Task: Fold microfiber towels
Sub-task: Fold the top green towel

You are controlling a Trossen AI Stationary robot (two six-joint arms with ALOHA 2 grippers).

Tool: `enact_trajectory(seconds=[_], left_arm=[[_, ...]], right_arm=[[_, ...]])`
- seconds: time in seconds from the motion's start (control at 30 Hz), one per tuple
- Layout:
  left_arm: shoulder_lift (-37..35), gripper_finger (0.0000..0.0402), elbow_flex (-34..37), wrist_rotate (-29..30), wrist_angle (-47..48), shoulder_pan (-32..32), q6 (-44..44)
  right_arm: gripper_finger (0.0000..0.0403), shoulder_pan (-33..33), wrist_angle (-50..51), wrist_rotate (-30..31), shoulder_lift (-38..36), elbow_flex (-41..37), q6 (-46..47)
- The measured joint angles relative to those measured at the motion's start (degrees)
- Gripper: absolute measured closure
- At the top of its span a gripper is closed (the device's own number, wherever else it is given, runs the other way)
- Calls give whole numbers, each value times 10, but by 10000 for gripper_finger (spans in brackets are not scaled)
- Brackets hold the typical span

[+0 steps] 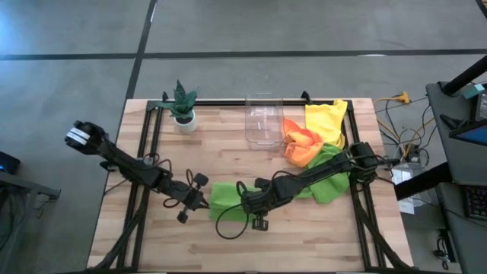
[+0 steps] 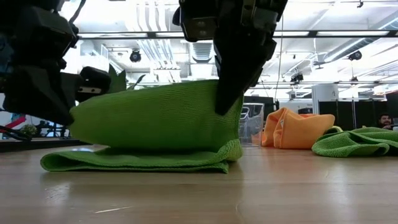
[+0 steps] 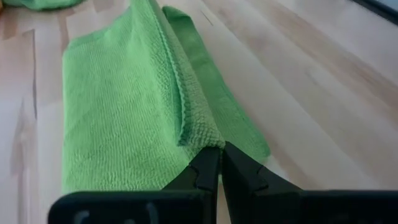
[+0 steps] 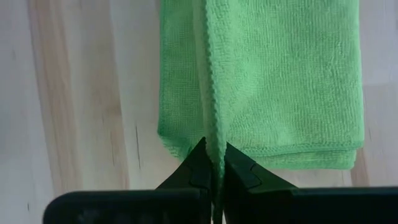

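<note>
Two claws (image 1: 204,202) (image 1: 245,204) on one green towel (image 1: 225,196)

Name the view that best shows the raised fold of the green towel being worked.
The low view: the green towel rises in profile, pinched at both ends. The wrist views show it from above, running into each gripper; the high view hides it under the arms.

Both arms matte black, slim tubular links w/ chunkier joint housings. Left arm (image 1: 129,164): pale grey/white block at its base end, thin black cable looping off the forearm. Right arm (image 1: 319,175): same build, black cable curling in a loop under the wrist. Small boxy black camera modules clipped near each wrist. Left gripper (image 3: 219,163): two black plastic fingers, angular, tapering to wedge tips, flat black crossbar behind w/ faint embossed lettering, unreadable. Right gripper (image 4: 212,160): identical black wedge fingers + crossbar. Low view: bulky black housings, hard edges, small grey panel.
</note>
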State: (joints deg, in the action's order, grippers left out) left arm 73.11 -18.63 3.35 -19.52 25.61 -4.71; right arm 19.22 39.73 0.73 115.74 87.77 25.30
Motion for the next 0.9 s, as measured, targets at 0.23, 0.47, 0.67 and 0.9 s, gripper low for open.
enact_trajectory(seconds=[0.23, 0.47, 0.67, 0.9], left_arm=[[19, 401, 0, -5, -14, 0, 5], [32, 401, -1, -15, -28, 0, 15], [33, 401, -1, -16, -29, 0, 16], [33, 401, -1, -17, -24, 0, 23]], right_arm=[[394, 0, -10, -13, 0, -2, -24], [394, 0, -15, -26, 0, -11, -35], [394, 5, -19, -27, 2, -14, -58], [394, 10, -34, -52, 20, -15, -58]])
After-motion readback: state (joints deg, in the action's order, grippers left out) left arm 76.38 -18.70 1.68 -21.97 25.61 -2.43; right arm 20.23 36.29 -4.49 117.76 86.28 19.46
